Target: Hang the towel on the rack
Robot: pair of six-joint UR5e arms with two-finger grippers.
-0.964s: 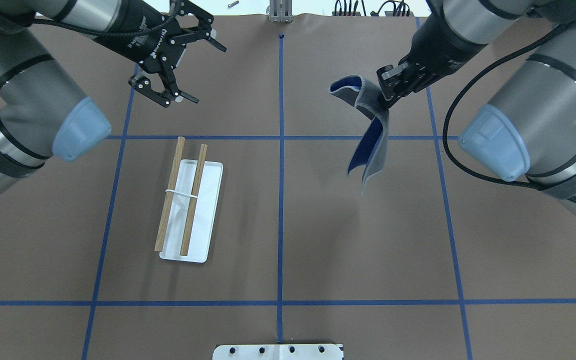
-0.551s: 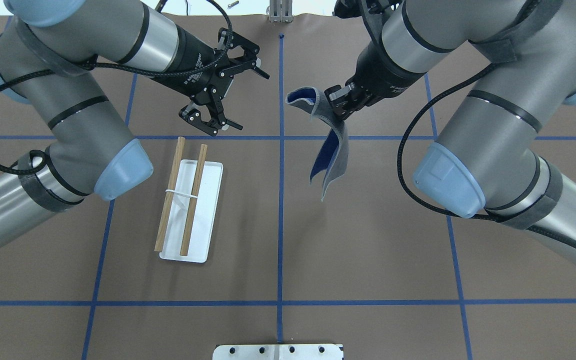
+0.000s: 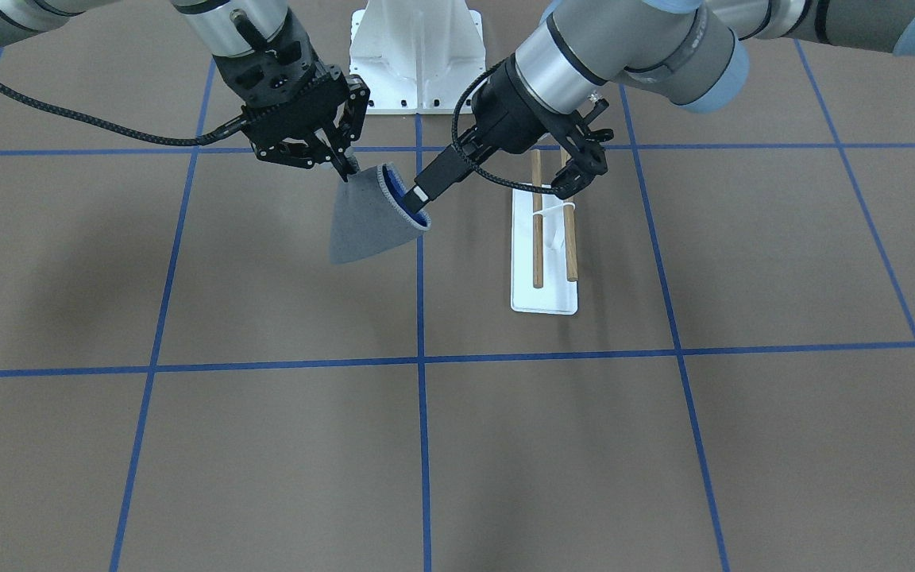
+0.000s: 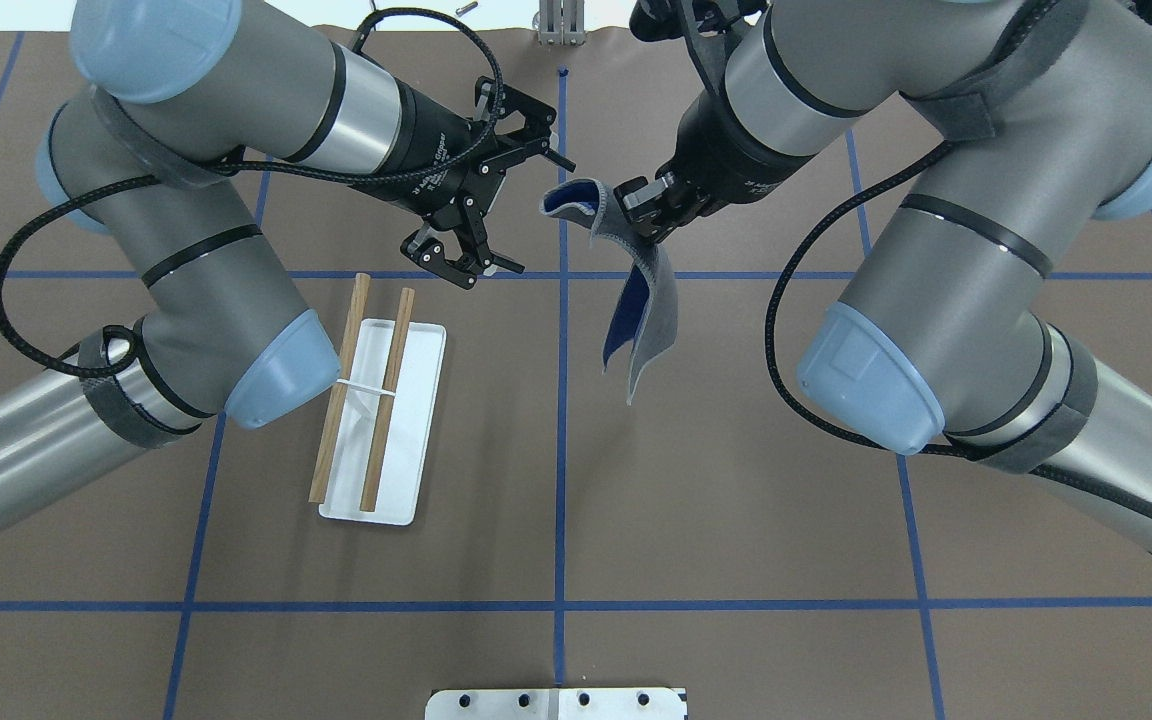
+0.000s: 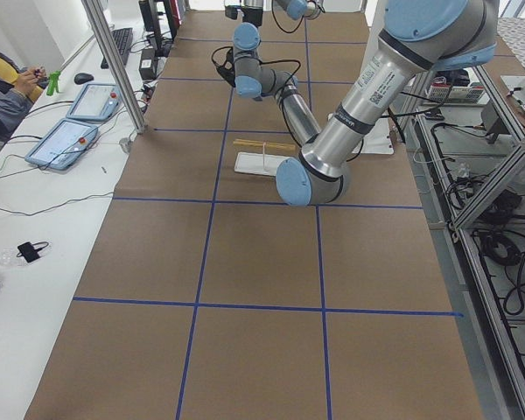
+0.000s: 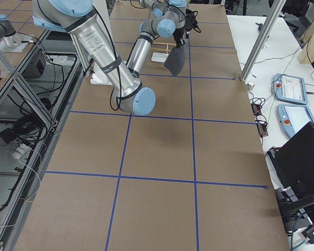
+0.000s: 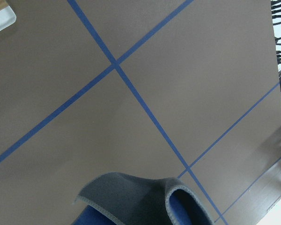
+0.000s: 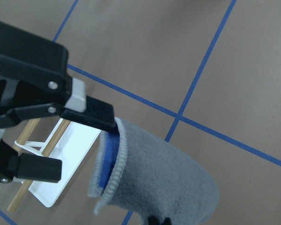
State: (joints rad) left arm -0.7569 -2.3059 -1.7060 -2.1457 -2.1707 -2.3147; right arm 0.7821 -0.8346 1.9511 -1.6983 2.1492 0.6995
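Note:
The towel (image 4: 654, 312) is grey with a blue inner side. It hangs folded in the air from my right gripper (image 4: 636, 226), which is shut on its upper edge right of the centre line. It also shows in the front view (image 3: 366, 226) and the right wrist view (image 8: 164, 178). My left gripper (image 4: 539, 215) is open wide, and the towel's curled free corner (image 4: 571, 200) sits at its mouth. One of its fingers (image 8: 91, 113) reaches that corner's edge. The rack (image 4: 366, 400) has two wooden dowels on a white base. It stands on the table below the left gripper and apart from the towel.
The white robot pedestal (image 3: 418, 48) stands behind the grippers. Blue tape lines grid the brown table (image 4: 736, 520). A side bench with tablets (image 5: 70, 140) and a metal post (image 5: 114, 61) lies beyond the table's far edge, where an operator sits.
Both arms moved toward the centre line. The right gripper carried the towel leftward. The open left gripper moved right, up to the towel's free corner.

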